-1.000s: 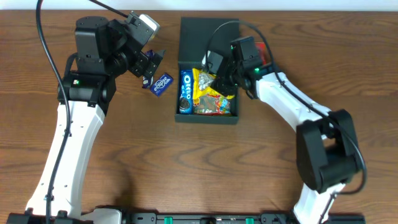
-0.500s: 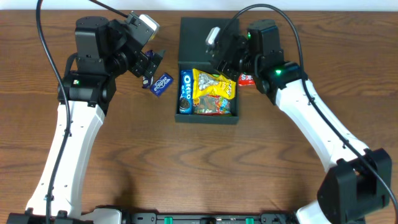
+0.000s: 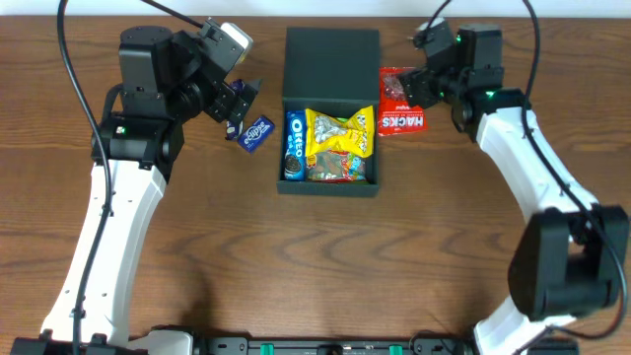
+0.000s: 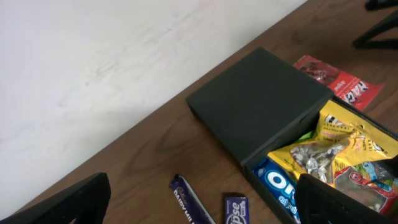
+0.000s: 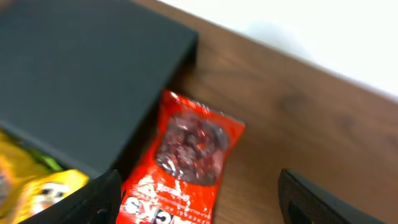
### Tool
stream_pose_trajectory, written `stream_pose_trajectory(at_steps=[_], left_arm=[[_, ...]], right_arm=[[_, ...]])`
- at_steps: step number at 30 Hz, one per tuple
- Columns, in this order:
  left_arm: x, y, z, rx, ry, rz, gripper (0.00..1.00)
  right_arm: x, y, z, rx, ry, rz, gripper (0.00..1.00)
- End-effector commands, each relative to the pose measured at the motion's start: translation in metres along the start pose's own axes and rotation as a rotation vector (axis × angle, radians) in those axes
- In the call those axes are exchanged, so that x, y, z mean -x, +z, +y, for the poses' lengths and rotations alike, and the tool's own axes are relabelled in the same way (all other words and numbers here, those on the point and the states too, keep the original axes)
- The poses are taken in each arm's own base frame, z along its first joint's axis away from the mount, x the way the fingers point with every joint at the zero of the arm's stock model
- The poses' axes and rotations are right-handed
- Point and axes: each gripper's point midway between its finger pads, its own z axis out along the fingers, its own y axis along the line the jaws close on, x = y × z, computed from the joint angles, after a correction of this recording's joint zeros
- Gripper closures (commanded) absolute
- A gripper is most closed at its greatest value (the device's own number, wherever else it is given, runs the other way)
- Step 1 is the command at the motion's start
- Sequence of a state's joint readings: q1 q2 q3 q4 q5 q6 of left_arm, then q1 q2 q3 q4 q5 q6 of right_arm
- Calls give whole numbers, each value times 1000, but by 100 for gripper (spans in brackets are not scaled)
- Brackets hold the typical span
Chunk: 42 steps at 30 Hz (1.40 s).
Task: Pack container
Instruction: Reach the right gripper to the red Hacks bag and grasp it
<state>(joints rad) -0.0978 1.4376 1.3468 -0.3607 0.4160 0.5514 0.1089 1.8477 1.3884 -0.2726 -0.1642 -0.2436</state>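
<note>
The container [image 3: 327,189] is a dark box in the middle of the table, its flap lid [image 3: 332,59] lying open at the back. It holds an Oreo pack [image 3: 294,143], a yellow packet [image 3: 340,131] and a colourful packet. A red snack packet [image 3: 401,102] lies on the table just right of the box. My right gripper [image 3: 422,84] is open and empty over it; in the right wrist view the packet [image 5: 186,155] lies between the spread fingers [image 5: 323,199]. My left gripper [image 3: 242,104] is open and empty over blue packets [image 3: 258,131] left of the box.
In the left wrist view a purple Dairy Milk bar [image 4: 193,205] and a small blue packet [image 4: 235,211] lie on the wood between the fingers [image 4: 68,202]. The lid [image 4: 258,99] lies near the wall edge of the table.
My right gripper has left the box, where the yellow packet stays, and swung right and back to above the red packet. The left arm has not moved.
</note>
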Motion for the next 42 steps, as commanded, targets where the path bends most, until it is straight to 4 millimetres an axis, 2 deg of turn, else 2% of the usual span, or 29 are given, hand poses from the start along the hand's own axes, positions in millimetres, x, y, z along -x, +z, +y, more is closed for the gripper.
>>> stream_pose_trajectory(at_steps=[1, 7, 14, 23, 27, 30, 35, 37, 42], left_arm=[[3, -3, 2, -1, 9, -10, 5], [3, -3, 2, -1, 9, -10, 5], [3, -3, 2, -1, 10, -10, 5], [3, -3, 2, -1, 10, -10, 5], [3, -3, 2, 0, 10, -10, 5], [3, -3, 2, -1, 10, -10, 5], [3, -3, 2, 0, 10, -10, 5], [3, -3, 2, 0, 10, -10, 5], [3, -3, 2, 0, 10, -10, 5]], right_arm=[[-18, 22, -2, 1, 85, 39, 24], [-36, 60, -13, -51, 188, 39, 30], [-57, 96, -10, -48, 210, 44, 34], [-74, 115, 15, -5, 187, 81, 28], [-78, 118, 28, 62, 191, 91, 31], [-80, 118, 29, 66, 192, 98, 38], [-82, 118, 27, 63, 196, 105, 62], [-85, 118, 27, 64, 199, 118, 74], [-101, 115, 31, 73, 209, 185, 99]])
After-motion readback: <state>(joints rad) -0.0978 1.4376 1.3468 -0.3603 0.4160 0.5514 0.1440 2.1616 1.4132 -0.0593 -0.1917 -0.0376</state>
